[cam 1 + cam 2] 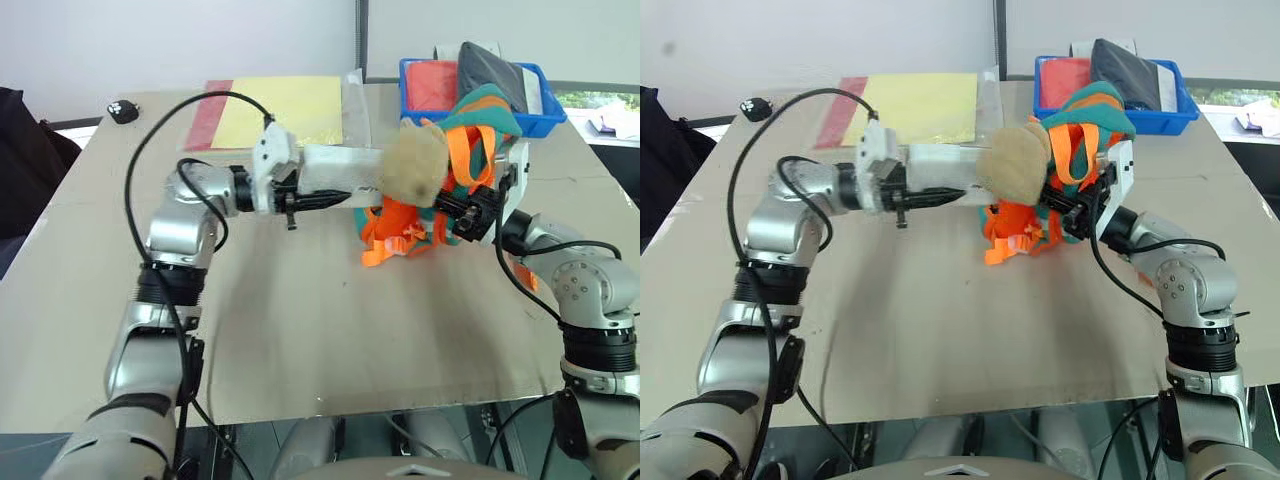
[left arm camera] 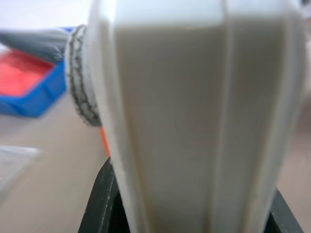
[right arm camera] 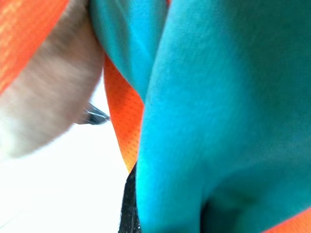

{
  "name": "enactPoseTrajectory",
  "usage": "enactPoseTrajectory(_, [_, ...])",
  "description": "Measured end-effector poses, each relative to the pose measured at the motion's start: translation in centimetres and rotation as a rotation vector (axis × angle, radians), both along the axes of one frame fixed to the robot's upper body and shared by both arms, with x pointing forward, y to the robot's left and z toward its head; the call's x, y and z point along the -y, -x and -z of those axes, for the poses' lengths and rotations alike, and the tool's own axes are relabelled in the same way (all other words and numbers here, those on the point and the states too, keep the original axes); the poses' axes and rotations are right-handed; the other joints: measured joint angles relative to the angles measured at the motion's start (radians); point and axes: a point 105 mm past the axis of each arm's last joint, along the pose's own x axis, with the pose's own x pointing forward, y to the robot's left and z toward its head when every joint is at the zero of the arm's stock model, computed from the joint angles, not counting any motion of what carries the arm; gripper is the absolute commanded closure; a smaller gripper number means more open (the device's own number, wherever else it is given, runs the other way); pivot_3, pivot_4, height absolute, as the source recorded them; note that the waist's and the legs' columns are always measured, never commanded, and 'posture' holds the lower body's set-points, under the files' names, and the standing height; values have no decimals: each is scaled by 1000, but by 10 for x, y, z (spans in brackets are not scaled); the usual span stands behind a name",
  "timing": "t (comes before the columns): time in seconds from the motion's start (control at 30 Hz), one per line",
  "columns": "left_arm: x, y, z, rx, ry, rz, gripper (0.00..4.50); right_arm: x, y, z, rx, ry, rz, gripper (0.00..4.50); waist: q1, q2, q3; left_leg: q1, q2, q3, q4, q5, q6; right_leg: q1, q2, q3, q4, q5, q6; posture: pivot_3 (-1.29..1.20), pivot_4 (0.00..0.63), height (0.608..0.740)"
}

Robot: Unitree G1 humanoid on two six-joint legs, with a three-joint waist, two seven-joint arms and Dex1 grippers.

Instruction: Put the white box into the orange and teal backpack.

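Silver arms, black cables, black claws

You'll find no readable text, label, brand or number anywhere. The white box (image 1: pixel 335 165) shows no legible lettering from these angles. Nothing readable on the backpack (image 1: pixel 470 150) either.

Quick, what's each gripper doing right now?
Left gripper: closed on the white box.
Right gripper: closed on the backpack, holding it up off the table.
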Motion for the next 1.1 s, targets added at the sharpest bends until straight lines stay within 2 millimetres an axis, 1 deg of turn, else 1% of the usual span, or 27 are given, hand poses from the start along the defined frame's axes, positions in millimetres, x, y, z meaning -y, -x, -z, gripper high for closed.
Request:
enactPoseTrajectory(0.03, [5,0,0,-69,22,3,3406,1,0,0,3,1,5,4471,1,0,0,0,0,-1,0,0,0,0,0,-1,0,0,0,0,150,740])
enactPoseTrajectory(0.1, [8,0,1,-145,45,4,3406,1,-1,-1,7,0,8,4471,-1,0,0,-1,0,-1,0,0,0,0,0,-1,0,0,0,0,150,740])
enactPoseTrajectory(0.17, [6,4,1,-232,67,13,3406,-1,1,-2,14,-1,-1,4471,-7,0,0,-1,0,-2,0,0,0,-1,0,-1,0,0,0,0,150,740])
enactPoseTrajectory(0.2, [0,7,0,-241,54,26,3406,-4,4,-3,27,0,-12,4471,-10,0,0,-1,0,-3,-1,0,0,-1,0,-1,0,0,0,0,150,740])
enactPoseTrajectory(0.27, [-12,12,-5,-215,16,57,3406,-11,10,-2,31,-2,-50,4471,-14,0,0,-1,-1,-5,-2,1,-1,-4,1,0,0,0,0,0,150,740])
enactPoseTrajectory(0.33, [-18,14,-7,-211,6,82,3406,-15,14,-2,37,-4,-73,4471,-13,0,0,-1,-1,-6,-2,1,-1,-4,1,0,0,0,0,0,150,740])
enactPoseTrajectory(0.43, [-29,14,-11,-241,72,111,3406,-20,19,-5,53,-10,-97,4471,-10,0,0,-1,-2,-6,-1,1,-1,-4,1,0,0,0,0,0,150,740])
enactPoseTrajectory(0.5, [-33,13,-13,-256,114,119,3406,-20,19,-7,63,-12,-99,4471,-10,0,0,-2,-2,-7,-1,1,-1,-5,1,0,0,0,0,0,150,740])
enactPoseTrajectory(0.6, [-40,13,-32,-257,221,132,3406,-21,21,-11,87,-20,-100,4471,-10,0,0,-9,-2,-10,5,1,-1,-9,1,-4,1,0,0,0,150,740])
enactPoseTrajectory(0.7, [-52,16,-45,-240,270,125,3406,-21,21,-13,102,-31,-101,4471,-15,0,0,-10,-3,-11,9,1,-1,-9,1,-4,1,0,0,0,150,740])
enactPoseTrajectory(0.93, [-69,28,-45,-215,220,102,3406,-22,23,-2,72,-31,-103,4471,-27,0,0,-10,-4,-12,9,1,-1,-9,0,-4,2,0,0,0,150,740])
enactPoseTrajectory(1.1, [-72,27,-49,-185,239,100,3406,-16,19,0,82,-31,-67,4471,-23,0,0,-10,-5,-14,9,1,-1,-7,0,-6,2,0,0,0,150,740])
